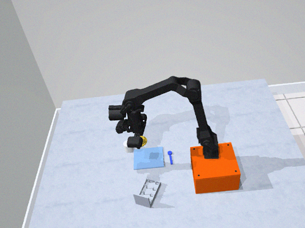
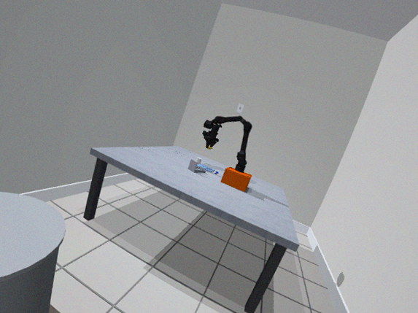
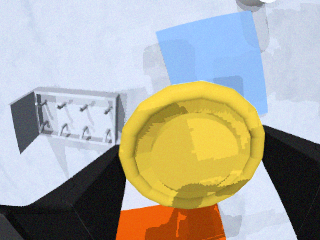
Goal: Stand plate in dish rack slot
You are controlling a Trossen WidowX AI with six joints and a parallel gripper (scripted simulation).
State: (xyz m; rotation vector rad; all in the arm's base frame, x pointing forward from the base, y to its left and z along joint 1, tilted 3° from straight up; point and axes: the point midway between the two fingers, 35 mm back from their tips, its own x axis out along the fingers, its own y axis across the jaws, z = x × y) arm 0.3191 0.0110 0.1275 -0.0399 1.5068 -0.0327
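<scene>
The yellow round plate [image 1: 143, 141] [image 2: 210, 147] [image 3: 195, 145] is held high above the table, its face toward the wrist camera. My gripper [image 3: 191, 143] is shut on the plate, one finger at each side of its rim. In the top view a finger hides part of the plate. The grey dish rack [image 1: 141, 200] [image 2: 192, 165] [image 3: 118, 115] stands on the table, with a tall panel at one end and two rows of short rails. The rack is nearer the top camera than my gripper, and its slots hold nothing.
A blue mat [image 1: 140, 163] [image 3: 200, 45] lies flat between the gripper's side and the rack. A white cup [image 1: 128, 148] [image 2: 198, 160] stands behind it. A blue spoon-like thing [image 1: 170, 158] lies right of the mat. The orange base block [image 1: 217, 184] [image 2: 235, 179] carries the arm.
</scene>
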